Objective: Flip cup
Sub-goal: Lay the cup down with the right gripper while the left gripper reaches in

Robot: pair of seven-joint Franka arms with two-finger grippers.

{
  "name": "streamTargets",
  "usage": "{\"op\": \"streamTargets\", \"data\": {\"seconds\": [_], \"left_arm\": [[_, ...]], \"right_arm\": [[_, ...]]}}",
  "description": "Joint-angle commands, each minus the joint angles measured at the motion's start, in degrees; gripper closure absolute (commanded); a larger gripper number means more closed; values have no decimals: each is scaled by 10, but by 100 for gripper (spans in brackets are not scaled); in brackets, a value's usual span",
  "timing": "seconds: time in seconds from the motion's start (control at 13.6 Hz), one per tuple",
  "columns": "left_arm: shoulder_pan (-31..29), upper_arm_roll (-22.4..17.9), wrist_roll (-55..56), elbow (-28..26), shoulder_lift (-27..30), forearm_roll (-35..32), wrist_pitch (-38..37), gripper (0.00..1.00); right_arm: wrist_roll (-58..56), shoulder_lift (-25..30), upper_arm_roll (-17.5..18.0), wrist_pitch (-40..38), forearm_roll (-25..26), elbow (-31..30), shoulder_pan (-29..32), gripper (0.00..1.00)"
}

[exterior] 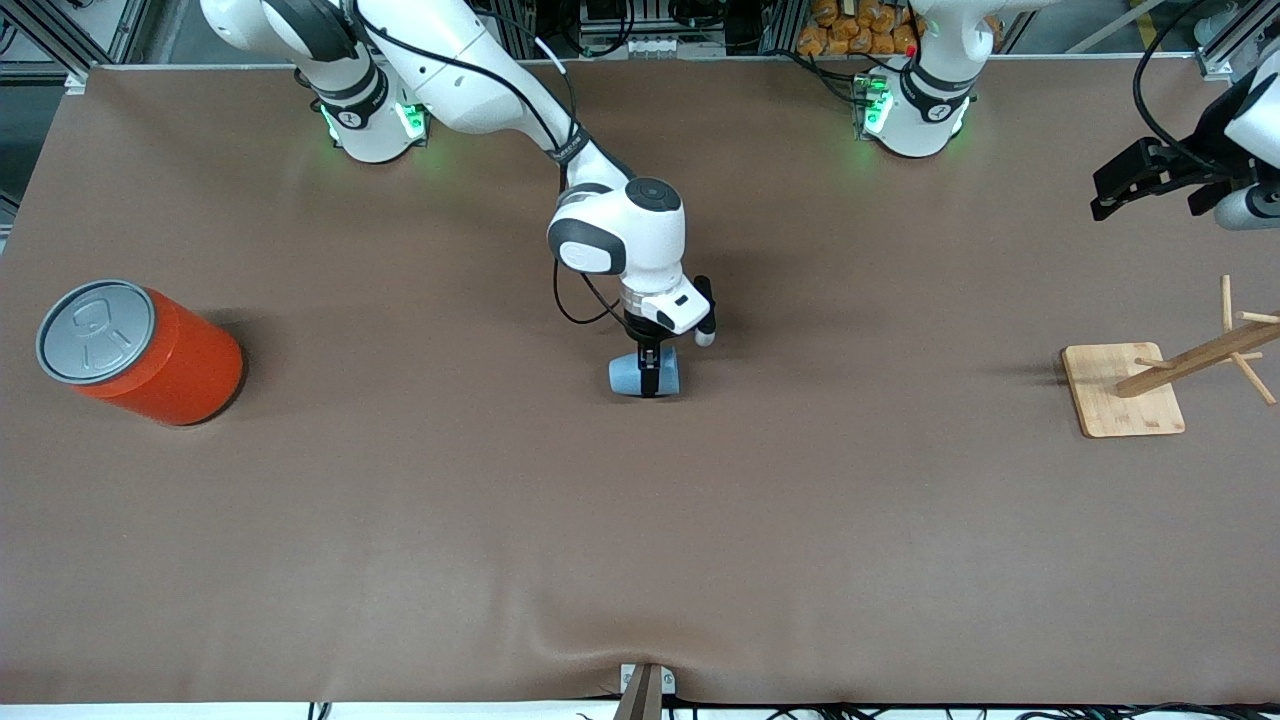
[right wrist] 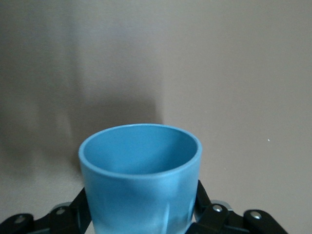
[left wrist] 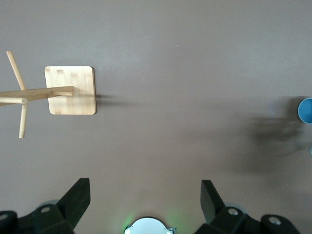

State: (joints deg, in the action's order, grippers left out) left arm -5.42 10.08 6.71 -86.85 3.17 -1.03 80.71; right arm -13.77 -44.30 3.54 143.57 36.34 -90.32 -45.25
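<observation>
Near the right arm's end of the worktop (exterior: pixel 400 520) you see an orange can (exterior: pixel 150 352), well apart from the cup (exterior: pixel 645 374). Mid-worktop, your right tool (exterior: pixel 650 375) straddles the cup; it has the cup gripped. The wooden rack (exterior: pixel 1125 390) stands toward the left arm's end; over there your left tool (left wrist: pixel 144 202) waits, released.
</observation>
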Motion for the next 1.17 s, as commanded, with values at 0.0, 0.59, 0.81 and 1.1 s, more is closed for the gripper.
{"op": "streamTargets", "data": {"seconds": [0.0, 0.59, 0.81, 1.1], "left_arm": [[-4, 4, -10, 4, 2, -9, 1, 0], [8, 13, -9, -61, -77, 127, 83, 0], [24, 56, -6, -152, -98, 180, 238, 0], [42, 99, -7, -148, -213, 294, 319, 0]], "right_arm": [[38, -7, -6, -1, 23, 17, -4, 0], [39, 71, 2, -179, -142, 73, 2, 0], [39, 127, 0, -249, -197, 73, 43, 0], [41, 191, 0, -327, -231, 73, 110, 0]]}}
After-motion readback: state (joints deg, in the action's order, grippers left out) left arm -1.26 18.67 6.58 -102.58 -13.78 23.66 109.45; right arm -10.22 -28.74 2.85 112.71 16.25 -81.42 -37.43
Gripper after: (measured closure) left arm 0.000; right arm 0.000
